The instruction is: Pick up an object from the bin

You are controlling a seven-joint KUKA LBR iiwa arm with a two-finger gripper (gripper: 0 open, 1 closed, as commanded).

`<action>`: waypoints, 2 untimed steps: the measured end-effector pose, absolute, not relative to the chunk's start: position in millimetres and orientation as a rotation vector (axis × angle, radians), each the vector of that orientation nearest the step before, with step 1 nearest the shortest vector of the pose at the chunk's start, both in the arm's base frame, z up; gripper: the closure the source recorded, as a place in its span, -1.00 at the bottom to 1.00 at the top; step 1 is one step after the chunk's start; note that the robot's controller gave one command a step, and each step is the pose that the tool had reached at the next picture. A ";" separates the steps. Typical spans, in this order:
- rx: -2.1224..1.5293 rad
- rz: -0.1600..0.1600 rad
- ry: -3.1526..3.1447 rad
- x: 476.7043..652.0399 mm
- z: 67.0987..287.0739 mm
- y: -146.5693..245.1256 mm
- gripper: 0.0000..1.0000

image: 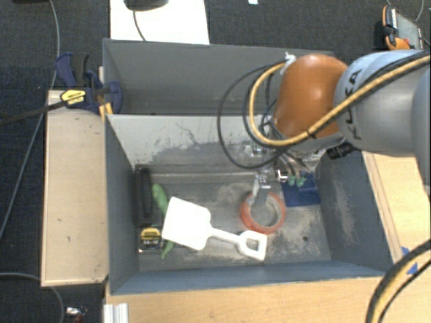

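While the arm (384,106) reaches in from the right, its orange cover (306,93) and looped cables (250,110) hanging above the back half of the grey bin (202,79), the pincer (261,195) sits low over the bin floor, right of the middle. Its tip comes down at the upper rim of a red ring (264,229) that lies flat there — whether it touches the ring cannot be told, nor whether the pincer is wide or narrow, since the wrist hides much of it. Nothing is seen held in it. Just to the right of the ring, partly under the wrist, lies a blue block-like thing (302,194). A white toy shovel (185,224) lies to the left of the ring, its blade toward the bin's left side and its handle grip (253,246) ending just below the ring. Along the left wall lies a long black thing (141,194), with a green thing (159,199) beside it and partly under the shovel's blade. A yellow-and-black tape measure (149,236) sits near the front left corner — close to the blade's edge.
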State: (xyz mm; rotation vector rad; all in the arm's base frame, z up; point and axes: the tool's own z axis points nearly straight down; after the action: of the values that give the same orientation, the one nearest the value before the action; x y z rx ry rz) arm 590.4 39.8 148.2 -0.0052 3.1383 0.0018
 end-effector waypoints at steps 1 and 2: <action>-0.005 0.002 3.138 590.4 148.2 39.8 -1.00; 0.031 0.001 3.137 577.7 150.0 19.3 -1.00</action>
State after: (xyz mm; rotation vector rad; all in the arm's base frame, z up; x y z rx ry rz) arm 577.7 19.3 150.0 0.0305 3.1369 0.0015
